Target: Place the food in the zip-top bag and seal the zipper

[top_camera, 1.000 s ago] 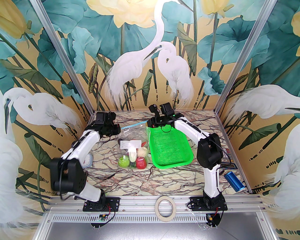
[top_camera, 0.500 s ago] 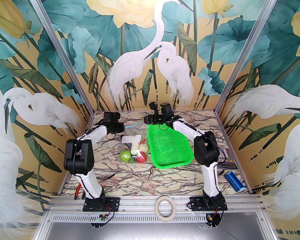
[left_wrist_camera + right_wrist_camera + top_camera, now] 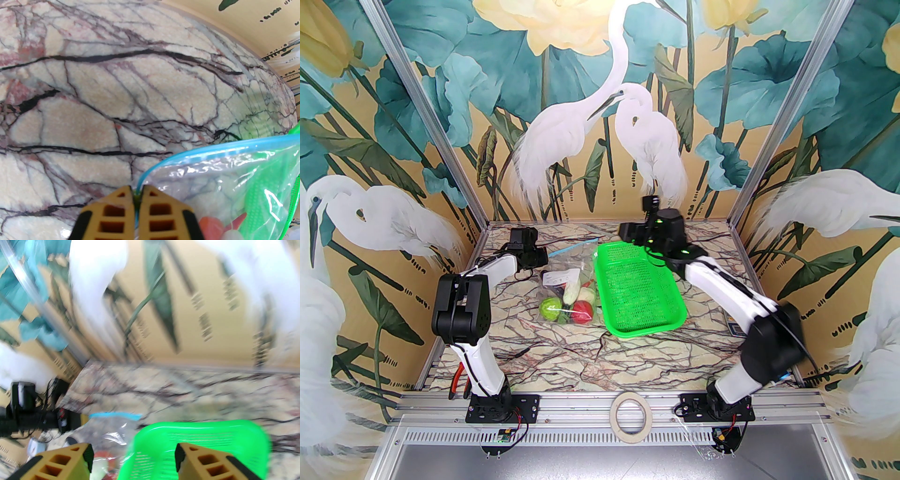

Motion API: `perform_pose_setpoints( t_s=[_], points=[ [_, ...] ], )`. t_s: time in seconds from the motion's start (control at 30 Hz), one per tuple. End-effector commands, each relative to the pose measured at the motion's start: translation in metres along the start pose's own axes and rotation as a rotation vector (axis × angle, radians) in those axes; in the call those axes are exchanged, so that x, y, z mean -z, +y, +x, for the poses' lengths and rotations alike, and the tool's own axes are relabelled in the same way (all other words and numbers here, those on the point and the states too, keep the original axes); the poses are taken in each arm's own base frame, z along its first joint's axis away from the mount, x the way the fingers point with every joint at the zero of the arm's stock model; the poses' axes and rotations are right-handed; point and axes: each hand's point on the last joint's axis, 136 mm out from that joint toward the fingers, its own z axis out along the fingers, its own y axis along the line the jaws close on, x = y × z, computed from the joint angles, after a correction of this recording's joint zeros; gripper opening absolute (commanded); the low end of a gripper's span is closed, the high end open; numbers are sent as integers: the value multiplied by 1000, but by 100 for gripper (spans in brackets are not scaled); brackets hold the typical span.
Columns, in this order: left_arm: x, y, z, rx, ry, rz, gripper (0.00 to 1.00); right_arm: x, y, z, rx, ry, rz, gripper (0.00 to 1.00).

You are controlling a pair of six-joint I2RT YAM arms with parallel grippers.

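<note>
The clear zip-top bag [image 3: 568, 274] lies on the marble table just left of the green basket. It holds the food: green apple [image 3: 551, 309], red tomato [image 3: 581, 313], white gourd [image 3: 571, 293] and pale cabbage [image 3: 587, 295]. The light-blue zipper [image 3: 574, 248] runs along its far edge. My left gripper [image 3: 545, 256] is shut on the zipper's left corner, as the left wrist view shows, with gripper [image 3: 138, 194], zipper [image 3: 211, 147] and bag [image 3: 211, 178]. My right gripper [image 3: 622, 232] hovers open above the basket's far end, apart from the bag; the right wrist view shows gripper [image 3: 133, 451], zipper [image 3: 114, 415].
An empty green mesh basket [image 3: 640, 290] lies right of the bag, its rim [image 3: 199, 427] under my right fingers. A tape roll [image 3: 630, 415] sits on the front rail, red-handled pliers [image 3: 459, 377] lie by the left base. Painted walls close three sides.
My right gripper has left the zipper's right end and swung right and up over the basket, its elbow dropping right. The left gripper stays shut on the bag's corner.
</note>
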Motion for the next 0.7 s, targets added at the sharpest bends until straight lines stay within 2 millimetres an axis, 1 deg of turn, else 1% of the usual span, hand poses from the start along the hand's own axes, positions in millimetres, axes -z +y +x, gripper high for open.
perform_pose_setpoints(
  t_s=[0.0,0.03,0.07,0.13,0.23,0.3,0.37,0.4,0.43,0.53,0.57,0.6,0.67],
  points=[
    [54,-26,-69,-39,-231,59,12,16,-52,35,25,103,243,64],
    [68,-33,-79,-46,-259,76,14,22,-60,38,27,118,278,65],
    [78,-39,-85,-52,-275,94,15,26,-67,44,26,141,310,65],
    [99,-53,-92,-72,-303,124,16,34,-84,55,19,188,373,65],
    [116,-67,-83,-101,-302,141,17,41,-104,76,-1,250,425,67],
    [121,-70,-73,-112,-295,140,18,45,-115,90,-11,283,450,70],
    [119,-68,-62,-112,-291,140,22,48,-123,102,-25,306,462,71],
    [115,-66,-57,-107,-285,139,25,49,-127,107,-34,312,465,71],
    [108,-65,-53,-107,-269,137,26,50,-129,111,-42,318,464,72],
    [89,-64,-45,-100,-212,144,25,52,-133,117,-50,321,464,73],
    [86,-64,-44,-94,-203,150,29,52,-134,117,-51,318,465,73],
    [83,-65,-45,-86,-203,155,30,53,-136,118,-52,317,468,73],
    [85,-71,-47,-76,-219,189,30,53,-141,118,-56,315,475,73]
  ],
)
